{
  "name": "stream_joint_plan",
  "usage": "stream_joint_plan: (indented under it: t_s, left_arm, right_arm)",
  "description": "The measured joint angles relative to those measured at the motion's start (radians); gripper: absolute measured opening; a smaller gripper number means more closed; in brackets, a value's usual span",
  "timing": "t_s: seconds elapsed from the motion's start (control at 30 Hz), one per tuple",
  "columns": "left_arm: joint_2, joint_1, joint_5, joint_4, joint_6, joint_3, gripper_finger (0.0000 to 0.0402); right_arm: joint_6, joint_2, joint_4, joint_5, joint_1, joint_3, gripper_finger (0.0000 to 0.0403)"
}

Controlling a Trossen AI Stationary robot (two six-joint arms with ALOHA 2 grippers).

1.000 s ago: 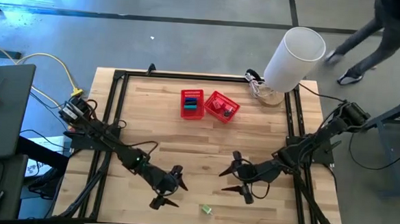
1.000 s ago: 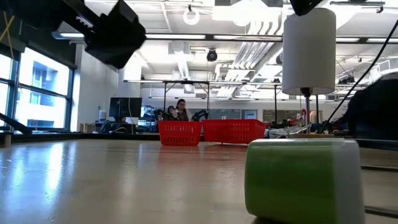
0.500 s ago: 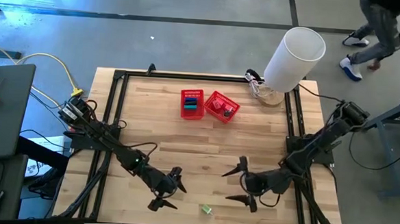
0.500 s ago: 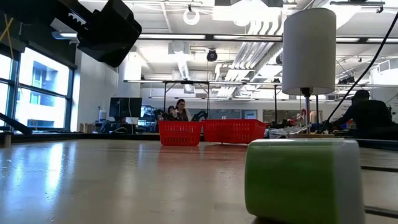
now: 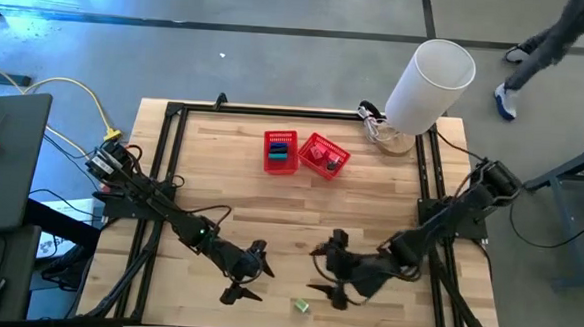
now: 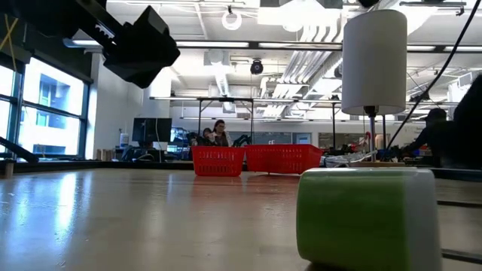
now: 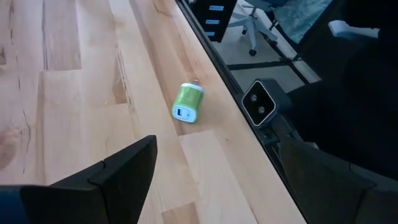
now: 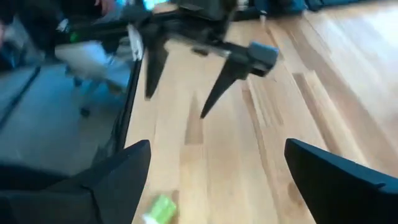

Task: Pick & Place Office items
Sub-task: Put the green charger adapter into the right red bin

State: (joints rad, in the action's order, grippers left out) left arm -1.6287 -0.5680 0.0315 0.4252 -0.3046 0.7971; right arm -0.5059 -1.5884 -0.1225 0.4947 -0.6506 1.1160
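Green plug (image 5: 302,306) lies on its side near the worktop (image 5: 270,207) edge — both grippers, left (image 5: 250,277) and right (image 5: 318,273), jaws wide apart, holding nothing

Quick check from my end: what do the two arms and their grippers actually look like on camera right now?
Both arms are dark, slim and jointed, rising from black bases at the table's side rails. The left gripper and the right gripper each end in two thin, pointed black fingers. The left arm shows a small green light near mid-length, and yellow and white cables trail from its base.
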Motion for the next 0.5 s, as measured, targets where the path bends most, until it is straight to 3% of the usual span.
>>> stream_joint_plan:
  t_s: [0.07,0.27,0.5]
  left_arm:
    - [0.000,-0.005,0.000,0.000,0.000,0.000,0.0331]
    - [0.000,-0.017,0.000,0.000,0.000,0.000,0.0331]
    - [-0.003,-0.039,-0.001,0.000,0.000,0.000,0.0331]
  right_arm:
    - [-0.069,-0.020,0.005,-0.015,0.019,0.011,0.0358]
    - [-0.122,-0.043,0.017,-0.201,0.045,0.011,0.0358]
    - [-0.114,-0.042,0.103,-0.281,0.040,0.011,0.0358]
